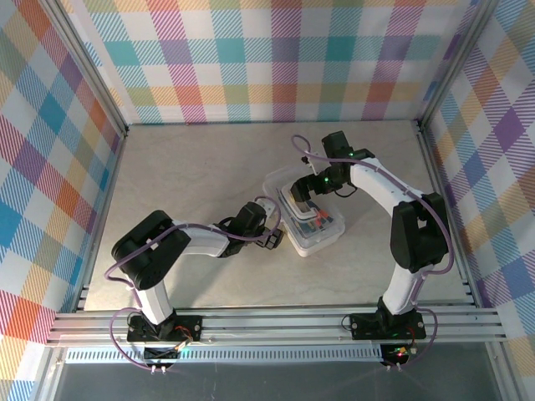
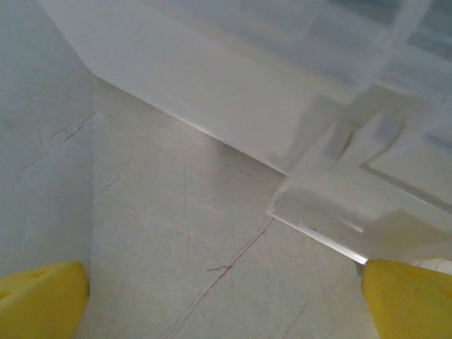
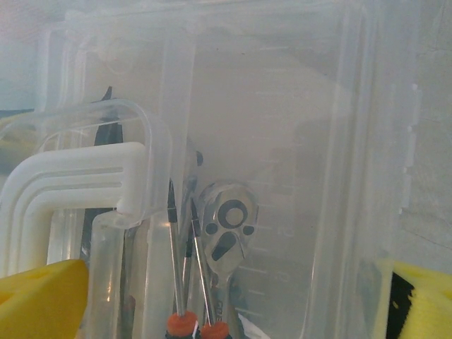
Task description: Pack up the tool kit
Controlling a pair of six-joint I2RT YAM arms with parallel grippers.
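Your left gripper [image 1: 272, 238] stands wide open and empty beside the box [image 1: 322, 236]; your right gripper [image 1: 303, 194], likewise, above it.

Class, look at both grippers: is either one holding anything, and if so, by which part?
Nothing is held. The left gripper is open on the table beside the box. The right gripper is open above it.
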